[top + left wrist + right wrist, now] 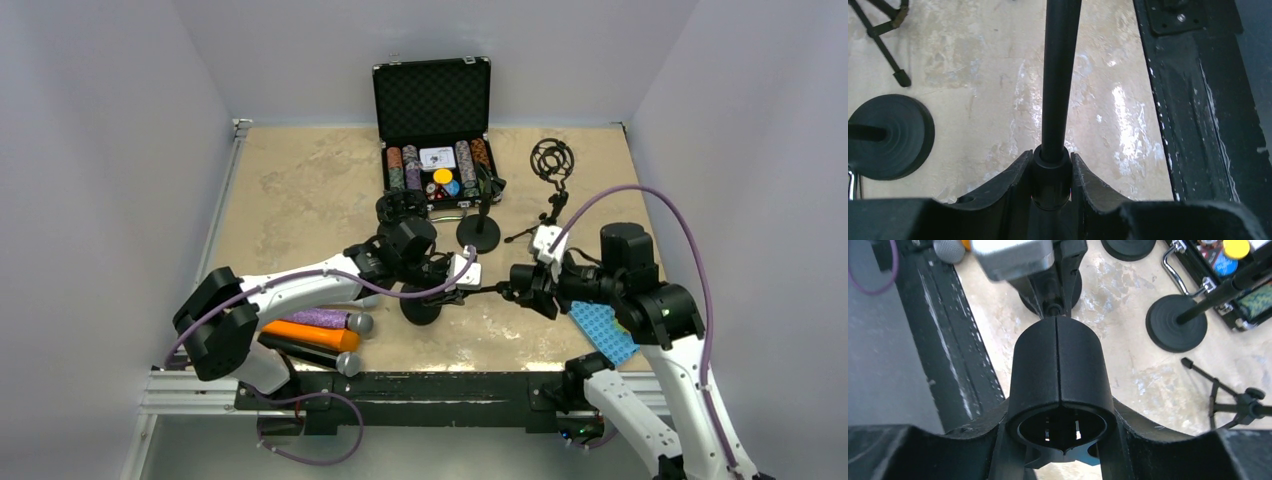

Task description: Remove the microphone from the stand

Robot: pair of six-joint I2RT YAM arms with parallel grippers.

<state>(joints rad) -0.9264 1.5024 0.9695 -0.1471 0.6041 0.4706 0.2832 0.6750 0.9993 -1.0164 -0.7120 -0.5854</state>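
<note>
Left end effector (1050, 159) clenched on the stand pole (1058, 75), right end effector (1060, 414) grasping the empty-looking clip (1058, 360), I'd release carefully next.

Pale grey walls (100, 150) close the cell at 9, 12 and 3 o'clock, plain and unmarked. I note the tabletop (300, 190) is tan and mottled, worn into lighter blotches toward 6 o'clock. My left wrist view shows bright glare patches on it. A black strip (450, 385) runs along 6 o'clock, with an aluminium rail (190, 400) below.
</note>
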